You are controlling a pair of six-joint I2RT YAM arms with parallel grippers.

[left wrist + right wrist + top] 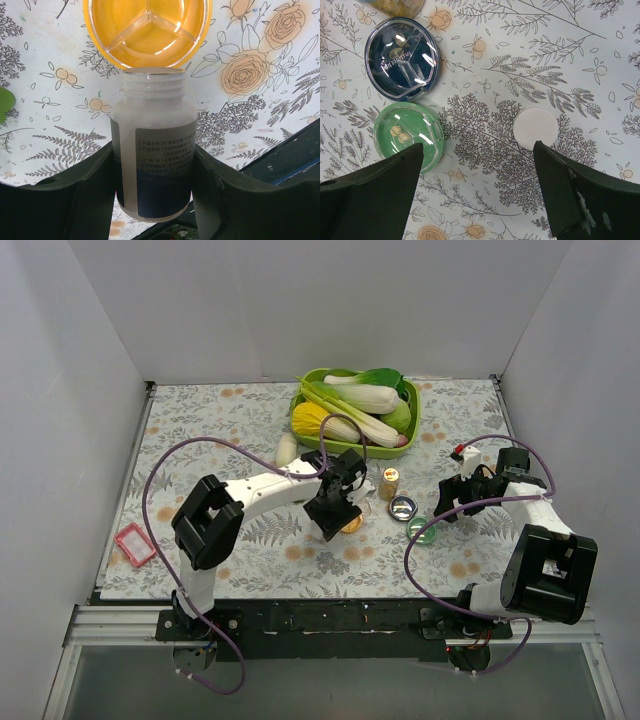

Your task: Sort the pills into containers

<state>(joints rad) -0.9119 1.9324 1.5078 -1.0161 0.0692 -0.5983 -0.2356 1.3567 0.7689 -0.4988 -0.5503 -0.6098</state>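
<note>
White plastic bottle is sitting clamped in the left gripper, its open mouth facing the orange dish; the right gripper is hanging wide open, holding nothing.

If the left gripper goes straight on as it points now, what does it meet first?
Probably the orange dish: the open bottle in the left gripper points its mouth at its rim. Depth between them is unclear.
</note>
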